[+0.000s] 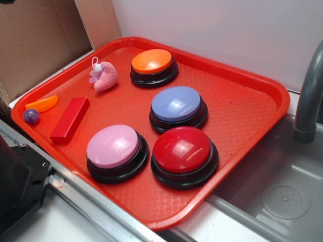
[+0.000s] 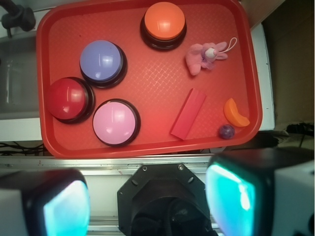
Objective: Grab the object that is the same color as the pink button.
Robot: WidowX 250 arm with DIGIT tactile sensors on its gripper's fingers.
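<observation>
The object, a small fuzzy pink plush [image 1: 105,75] with a white loop string, lies at the far left of the red tray [image 1: 242,101]; in the wrist view the plush [image 2: 204,56] is at the upper right. The pink button [image 1: 113,146] [image 2: 115,123], with a light pink dome on a black base, stands at the tray's near side. My gripper [image 2: 147,201] hangs high above, off the tray's near edge and far from the plush. Its fingers [image 2: 66,209] are spread wide and open with nothing between them. The gripper does not show in the exterior view.
Also on the tray are an orange button [image 1: 152,61], a lavender-blue button [image 1: 176,105], a red button [image 1: 182,150], a red block [image 1: 69,120], an orange slice [image 1: 42,104] and a purple ball [image 1: 31,117]. A sink [image 1: 282,196] and grey faucet [image 1: 309,101] lie right; cardboard [image 1: 35,40] stands left.
</observation>
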